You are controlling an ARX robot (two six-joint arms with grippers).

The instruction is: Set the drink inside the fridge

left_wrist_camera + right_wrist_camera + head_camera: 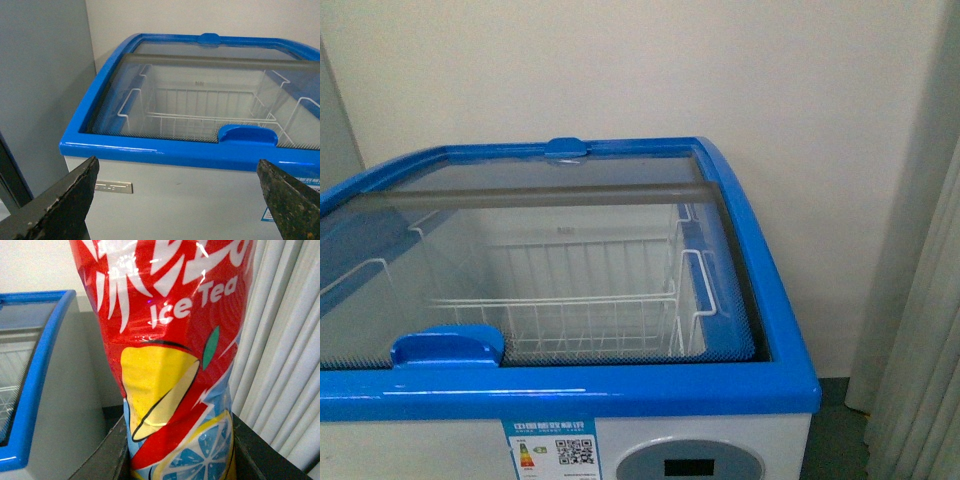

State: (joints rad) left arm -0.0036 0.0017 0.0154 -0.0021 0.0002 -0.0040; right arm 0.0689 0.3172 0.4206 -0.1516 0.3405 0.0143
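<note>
The ice tea bottle [170, 340] fills the right wrist view. It has a glossy red wrap with white "Ice Tea" lettering, a yellow lemon wedge with a small green leaf below the words, and a pale blue band with a lemon slice lower down. Its body narrows to a waist near the middle. The cap is out of frame.

The bottle's long axis runs roughly upright, leaning a little. The lettering reads right way up, so the neck end points upward and the base sits down between the fingers. The right tool [180, 452] is clamped on the bottle's lower part, with one dark finger [102, 455] against each flank.

Just beside this tool and apart from the bottle stands a corner of the chest freezer [35, 390], blue rim over a white wall. A pale pleated curtain [285, 365] hangs on the tool's other side.

The left tool [177, 167] is spread wide and holds nothing. The freezer stands ahead of it, beyond the fingertips. The curved glass lids [570, 270] lie across the freezer's top, and a blue handle [448, 347] sits on the near one. A white wire basket [590, 310] shows through the glass.
</note>
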